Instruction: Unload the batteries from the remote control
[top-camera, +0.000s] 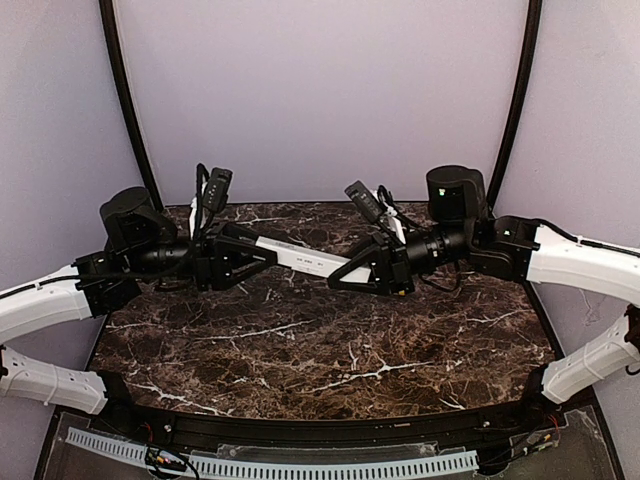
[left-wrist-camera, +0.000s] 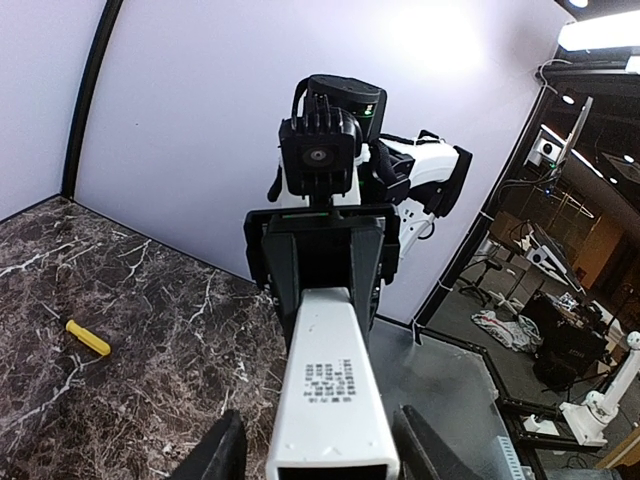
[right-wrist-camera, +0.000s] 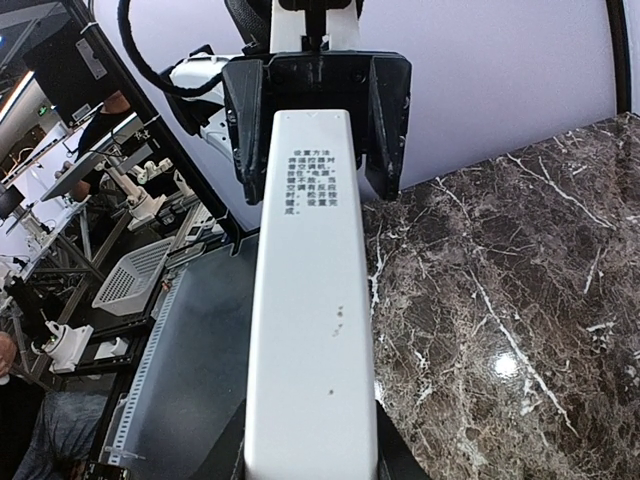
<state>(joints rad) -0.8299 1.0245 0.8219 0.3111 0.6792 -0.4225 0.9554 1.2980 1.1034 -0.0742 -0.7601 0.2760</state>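
I judge the remote control stiff, light, slick; right gripper clamps its right end; left gripper hold I can't tell.

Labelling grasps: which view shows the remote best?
Right wrist: the remote fills the frame lengthwise, printed face readable. Left wrist shows it foreshortened. Top shows only a short, small white span.
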